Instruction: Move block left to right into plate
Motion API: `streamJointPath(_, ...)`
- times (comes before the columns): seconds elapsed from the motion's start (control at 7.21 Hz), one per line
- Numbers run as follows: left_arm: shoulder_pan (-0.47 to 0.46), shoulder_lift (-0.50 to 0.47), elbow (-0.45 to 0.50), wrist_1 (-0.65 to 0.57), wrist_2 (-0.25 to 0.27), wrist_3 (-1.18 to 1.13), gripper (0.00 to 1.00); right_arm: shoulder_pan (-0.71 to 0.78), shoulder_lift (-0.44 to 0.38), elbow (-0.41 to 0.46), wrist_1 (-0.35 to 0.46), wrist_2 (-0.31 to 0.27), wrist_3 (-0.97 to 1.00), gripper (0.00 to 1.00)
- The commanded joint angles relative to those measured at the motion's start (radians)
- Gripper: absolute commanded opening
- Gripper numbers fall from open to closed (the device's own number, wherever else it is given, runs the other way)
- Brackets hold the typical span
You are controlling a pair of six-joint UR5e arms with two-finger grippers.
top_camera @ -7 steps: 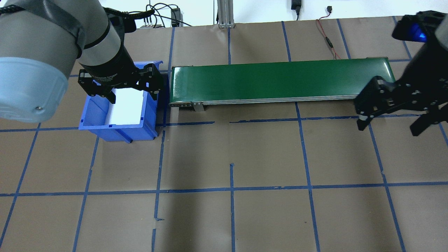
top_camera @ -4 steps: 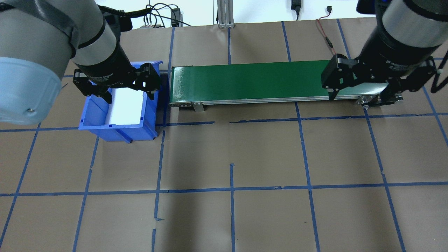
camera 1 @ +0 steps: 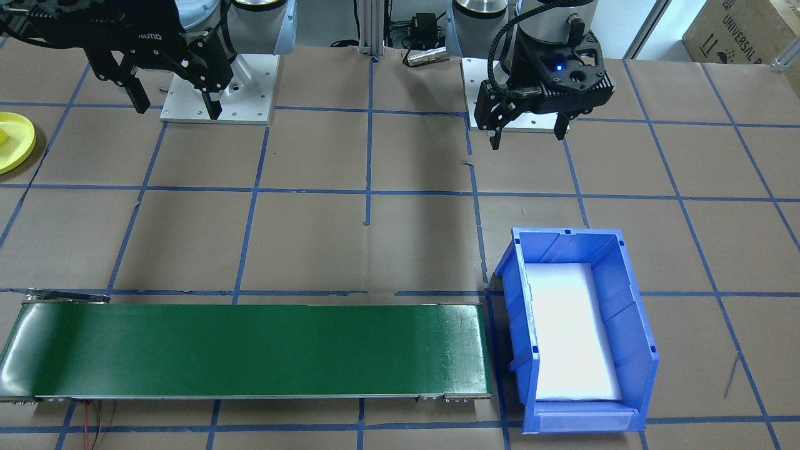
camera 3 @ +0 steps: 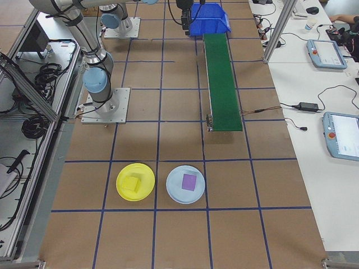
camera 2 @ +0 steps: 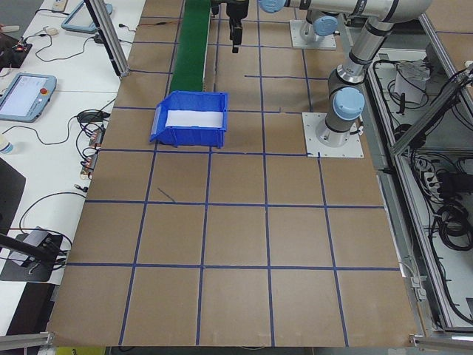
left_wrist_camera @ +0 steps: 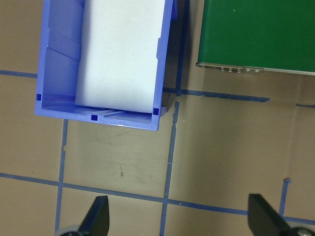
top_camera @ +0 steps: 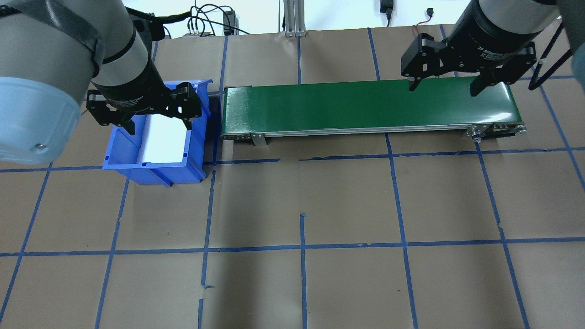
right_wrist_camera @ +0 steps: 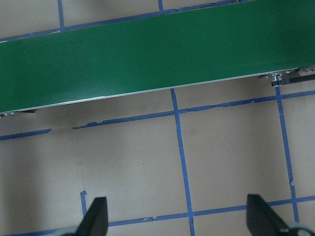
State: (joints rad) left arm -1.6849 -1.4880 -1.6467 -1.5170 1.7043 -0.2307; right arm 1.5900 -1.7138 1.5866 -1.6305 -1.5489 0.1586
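Note:
A yellow block (camera 3: pixel 132 184) lies in the yellow plate (camera 3: pixel 147 190), which stands on the table well past the conveyor's right end; the plate (camera 1: pixel 15 147) also shows at the front view's left edge. My left gripper (top_camera: pixel 160 125) hangs open and empty, high above the table on my side of the blue bin (top_camera: pixel 155 170), and the same gripper (camera 1: pixel 527 136) shows open from the front. High over the table on my side of the green conveyor belt (top_camera: pixel 356 105), my right gripper (top_camera: pixel 445 87) is open and holds nothing. Both wrist views show only spread fingertips with nothing between them.
The bin (camera 1: pixel 631 337) holds only a white liner and stands against the belt's (camera 1: pixel 250 350) left end. A pale blue plate (camera 3: pixel 174 193) with a purple block (camera 3: pixel 189 181) sits beside the yellow plate. Operators' benches with tablets and cables run along the table's far side.
My right gripper has swung in from the table's right edge to above the table on my side of the belt, staying open. The left gripper has drifted slightly leftward beside the bin.

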Motion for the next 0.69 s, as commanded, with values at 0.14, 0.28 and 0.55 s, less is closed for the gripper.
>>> streamJointPath(0.14, 0.005, -0.003, -0.008, 0.001, -0.015, 0.02, 1.0, 0.002, -0.004, 0.006, 0.015, -0.005, 0.036, 1.0)
streamJointPath(0.28, 0.013, -0.003, -0.01, 0.003, -0.058, 0.144, 1.0, 0.001, -0.004, 0.006, 0.02, -0.006, 0.036, 1.0)
streamJointPath(0.55, 0.068, -0.003, -0.008, 0.0, -0.105, 0.185, 1.0, 0.001, -0.004, 0.006, 0.02, -0.005, 0.035, 1.0)
